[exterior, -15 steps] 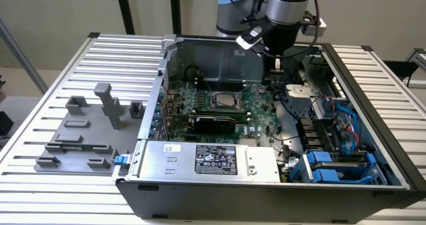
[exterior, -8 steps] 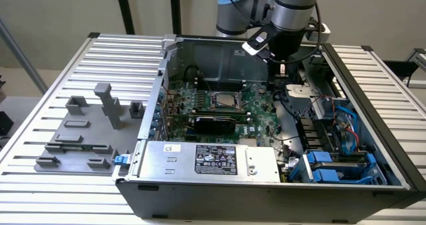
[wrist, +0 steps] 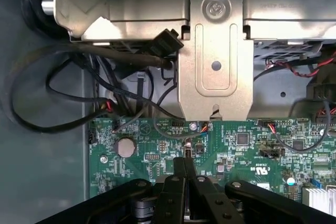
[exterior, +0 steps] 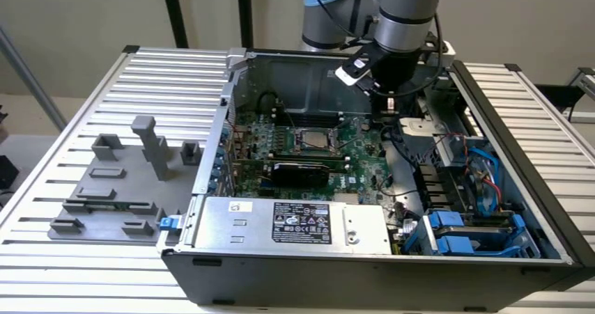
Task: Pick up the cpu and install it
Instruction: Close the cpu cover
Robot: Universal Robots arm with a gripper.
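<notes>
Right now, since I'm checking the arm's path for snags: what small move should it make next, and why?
Probably lift straight up a little before any sideways travel. The gripper hangs low inside the case, shut with nothing seen between its jaws, just above the motherboard, close to loose black cables and a metal bracket. Rising first should avoid snagging them.
</notes>
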